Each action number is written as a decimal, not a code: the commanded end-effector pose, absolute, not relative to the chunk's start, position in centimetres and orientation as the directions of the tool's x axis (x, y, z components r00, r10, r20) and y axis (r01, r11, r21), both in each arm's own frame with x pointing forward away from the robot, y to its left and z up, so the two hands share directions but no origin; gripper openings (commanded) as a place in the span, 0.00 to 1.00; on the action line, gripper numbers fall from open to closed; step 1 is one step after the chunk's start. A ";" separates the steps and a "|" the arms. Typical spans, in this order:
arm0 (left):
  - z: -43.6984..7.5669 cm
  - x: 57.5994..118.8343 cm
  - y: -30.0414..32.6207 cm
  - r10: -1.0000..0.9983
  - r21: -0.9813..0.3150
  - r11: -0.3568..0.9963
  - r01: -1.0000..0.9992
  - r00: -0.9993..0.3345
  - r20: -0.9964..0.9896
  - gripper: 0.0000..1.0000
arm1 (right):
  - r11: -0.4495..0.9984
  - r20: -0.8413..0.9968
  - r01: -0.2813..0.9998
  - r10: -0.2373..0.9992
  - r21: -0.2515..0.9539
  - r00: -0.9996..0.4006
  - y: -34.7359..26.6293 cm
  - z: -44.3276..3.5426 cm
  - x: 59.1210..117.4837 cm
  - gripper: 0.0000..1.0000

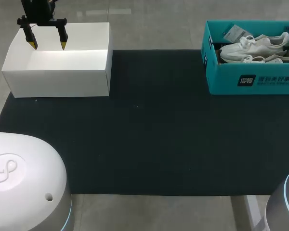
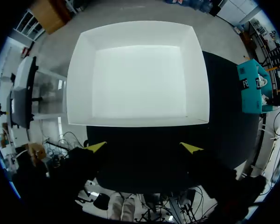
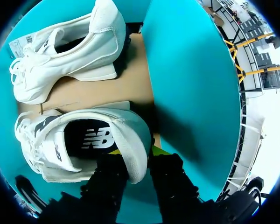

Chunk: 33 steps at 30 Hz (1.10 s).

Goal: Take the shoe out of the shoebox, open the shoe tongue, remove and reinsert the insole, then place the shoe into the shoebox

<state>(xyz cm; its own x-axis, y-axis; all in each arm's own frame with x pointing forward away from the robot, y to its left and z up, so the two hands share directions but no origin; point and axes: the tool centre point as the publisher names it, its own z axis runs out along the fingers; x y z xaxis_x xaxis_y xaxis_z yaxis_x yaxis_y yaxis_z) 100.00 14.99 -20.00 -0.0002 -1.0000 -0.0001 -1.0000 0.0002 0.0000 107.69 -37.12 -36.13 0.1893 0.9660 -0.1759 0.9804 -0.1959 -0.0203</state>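
Dark mat point(image 1: 149, 125), cardboard shoebox point(image 1: 226, 82), white shoe point(image 3: 130, 135)

Lit brightly and evenly from overhead. Glares hard off the floor of the white box point(image 1: 58, 77), washing it out in the left wrist view. Reads flat and dull on the black mat point(image 1: 149, 125). Falls dark under the shoe point(image 3: 133, 144) and along the teal shoebox point(image 3: 186, 70) wall; bows straight edges near both wrist views' rims.
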 end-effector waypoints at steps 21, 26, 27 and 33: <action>-20.0 100.0 15.0 -1.000 0.000 0.000 -1.000 0.000 0.000 1.00 | -0.363 -0.212 0.931 0.907 0.041 0.363 -35.6 -20.5 106.9 0.00; -20.0 100.0 15.0 -1.000 0.000 0.000 -1.000 0.000 0.000 1.00 | -0.374 -0.228 0.923 0.895 0.088 0.384 -34.5 -16.6 106.7 0.00; -20.0 100.0 15.0 -1.000 0.000 0.000 -1.000 0.000 0.000 1.00 | -0.370 -0.232 0.925 0.895 0.091 0.381 -34.2 -16.1 106.7 0.00; -20.0 100.0 15.0 -1.000 0.000 0.000 -1.000 0.000 0.000 1.00 | -0.377 -0.234 0.918 0.888 0.121 0.396 -32.5 -13.7 106.3 0.00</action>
